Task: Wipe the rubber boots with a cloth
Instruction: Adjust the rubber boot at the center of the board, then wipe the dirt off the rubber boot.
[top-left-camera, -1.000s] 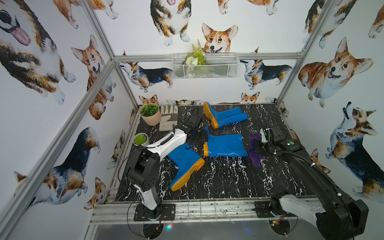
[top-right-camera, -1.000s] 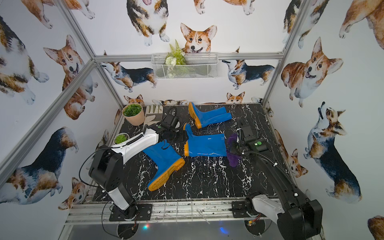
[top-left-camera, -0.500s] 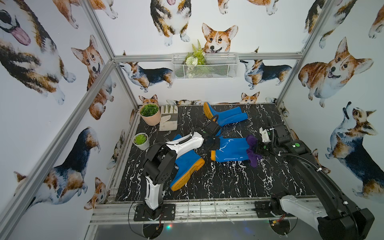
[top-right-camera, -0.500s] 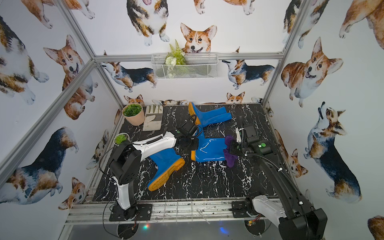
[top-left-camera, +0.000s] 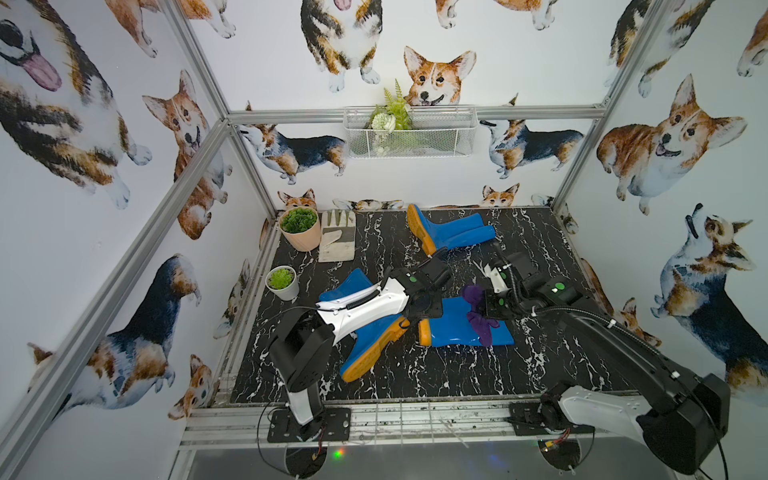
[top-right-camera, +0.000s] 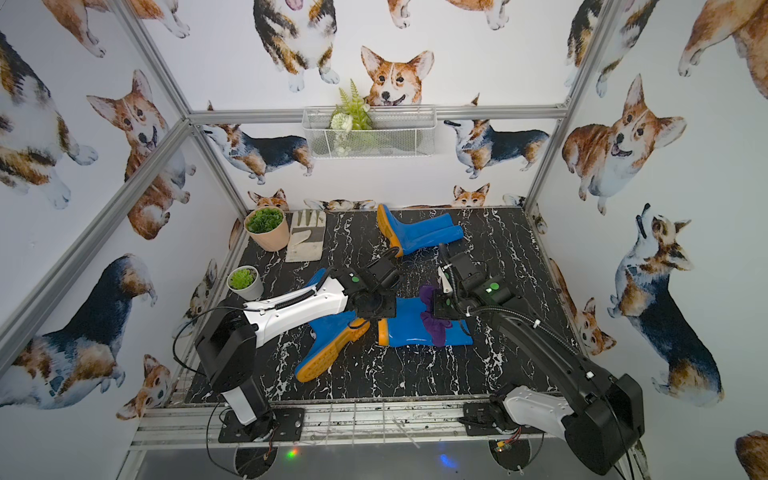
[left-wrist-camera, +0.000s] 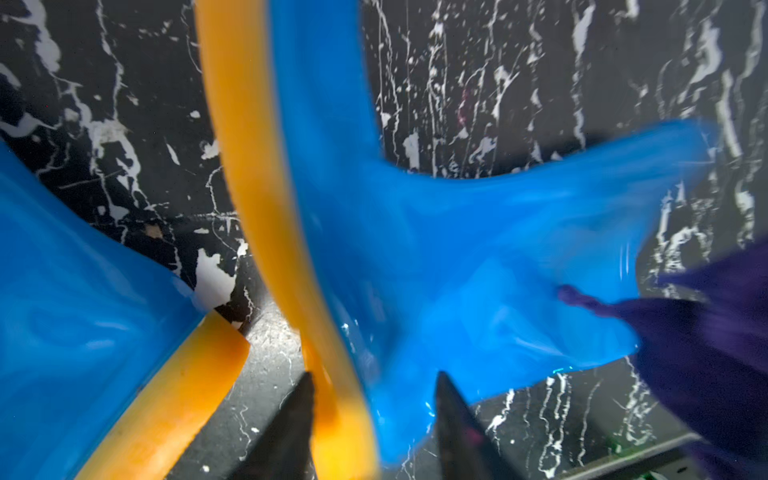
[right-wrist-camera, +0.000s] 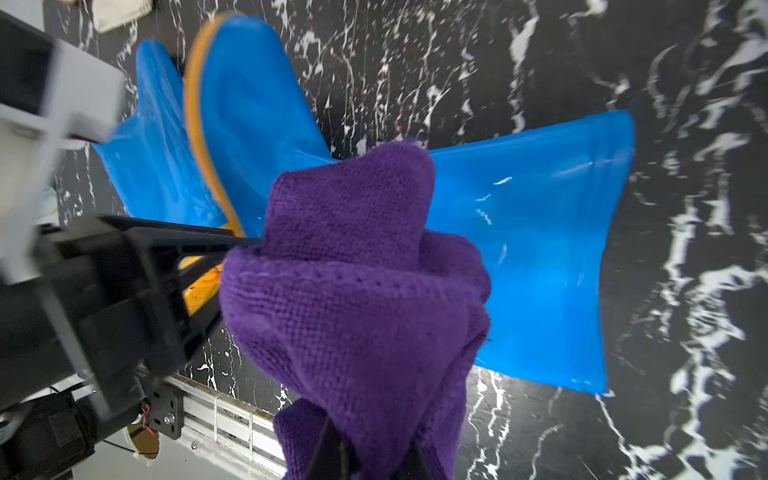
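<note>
**Cloth on the middle boot's shaft, left end effector at its heel**

The right end effector (right-wrist-camera: 370, 457) is clenched on the cloth (right-wrist-camera: 353, 291), a bunched purple wad that hides most of it. In both top views the cloth lies across the shaft of the middle boot (top-left-camera: 453, 330), roughly midway between sole and open top. A tail of cloth hangs over the shaft's near side. This boot lies on its side on the black marbled table (top-left-camera: 415, 374), with its orange sole toward the left arm and its open top toward the right arm.

The left end effector (left-wrist-camera: 374, 415) is at the heel end of the same boot. In the left wrist view its 2 dark fingers (left-wrist-camera: 291, 432) stand apart, with the orange sole and blue heel between them. That view is blurred, so I cannot tell whether they squeeze the boot or only flank it.

The other boot (top-left-camera: 368, 338) lies partly under the left arm, just beside the middle boot's sole. The back boots (top-left-camera: 451, 232) lie on their sides near the rear wall, well apart from the cloth.

A pale glove (top-left-camera: 337, 237), a peach plant pot (top-left-camera: 300, 230) and a small white pot (top-left-camera: 282, 282) sit along the table's far-left side.
</note>
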